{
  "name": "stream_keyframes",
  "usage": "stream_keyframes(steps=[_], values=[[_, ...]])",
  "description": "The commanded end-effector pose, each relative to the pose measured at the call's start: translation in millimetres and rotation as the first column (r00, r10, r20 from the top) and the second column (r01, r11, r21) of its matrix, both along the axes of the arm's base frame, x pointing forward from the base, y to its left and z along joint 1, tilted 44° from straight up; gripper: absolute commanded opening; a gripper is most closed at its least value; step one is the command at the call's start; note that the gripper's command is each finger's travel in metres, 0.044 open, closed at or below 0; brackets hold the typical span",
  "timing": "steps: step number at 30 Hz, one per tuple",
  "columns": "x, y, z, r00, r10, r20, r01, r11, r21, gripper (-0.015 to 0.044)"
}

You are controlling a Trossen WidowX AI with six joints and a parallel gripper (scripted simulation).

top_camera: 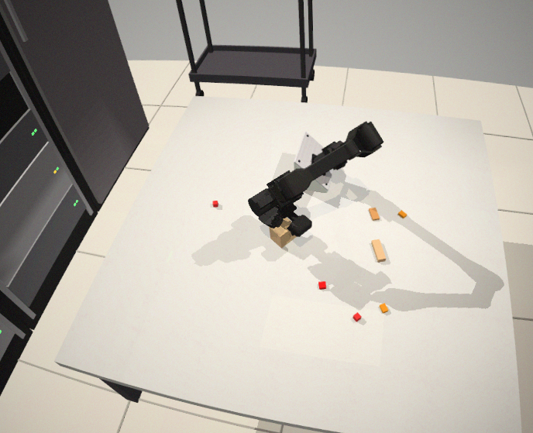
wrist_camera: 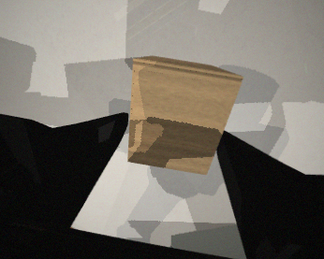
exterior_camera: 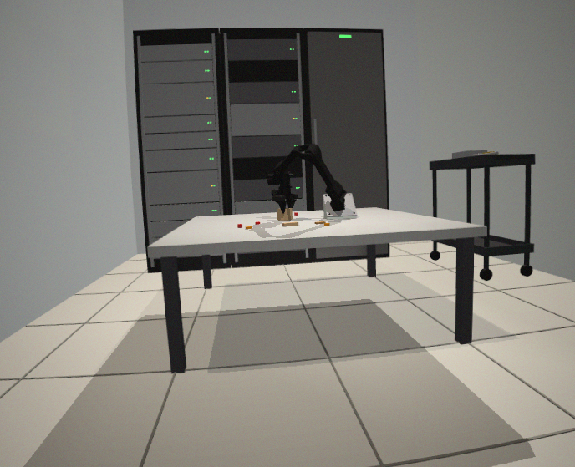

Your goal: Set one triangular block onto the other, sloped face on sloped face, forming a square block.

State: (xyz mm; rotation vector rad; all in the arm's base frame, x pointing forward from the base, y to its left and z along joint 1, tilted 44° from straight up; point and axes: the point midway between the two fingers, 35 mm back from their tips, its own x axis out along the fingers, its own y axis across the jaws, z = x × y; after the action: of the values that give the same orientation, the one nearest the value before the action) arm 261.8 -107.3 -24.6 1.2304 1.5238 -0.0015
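The two tan wooden triangular blocks (top_camera: 281,238) (exterior_camera: 284,215) (wrist_camera: 181,94) sit together on the table (top_camera: 170,307) and look like one square block. In the wrist view the top looks nearly level, and a thin seam or step runs along its far edge. How evenly the ends line up is too small to tell. My gripper (top_camera: 286,224) (exterior_camera: 287,209) (wrist_camera: 172,126) is open, pointing down around the upper block, one finger on each side. Its fingertips are very close to the block sides; whether they touch is unclear. The arm partly hides the blocks in the top view.
A red cube (top_camera: 214,204) lies left of the arm. Two red cubes (top_camera: 321,285) (top_camera: 357,316) and an orange piece (top_camera: 383,307) lie toward the front. A long tan block (top_camera: 378,250), a brown-orange block (top_camera: 373,214) and another orange piece (top_camera: 402,214) lie to the right.
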Motion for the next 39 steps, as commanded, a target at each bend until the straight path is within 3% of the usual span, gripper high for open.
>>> stream_keyframes(steps=[1,10,19,39], values=[[0.0,-0.1,0.0,1.0,0.0,0.0,0.0,1.0,-0.001,0.044],[0.0,-2.1,1.6,1.0,0.0,0.0,0.0,1.0,-0.001,0.044],[-17.7,-73.3,77.3,1.0,0.0,-0.003,0.0,1.0,-0.004,0.044],[-16.4,-71.3,72.6,1.0,-0.016,-0.002,0.016,1.0,-0.001,0.044]])
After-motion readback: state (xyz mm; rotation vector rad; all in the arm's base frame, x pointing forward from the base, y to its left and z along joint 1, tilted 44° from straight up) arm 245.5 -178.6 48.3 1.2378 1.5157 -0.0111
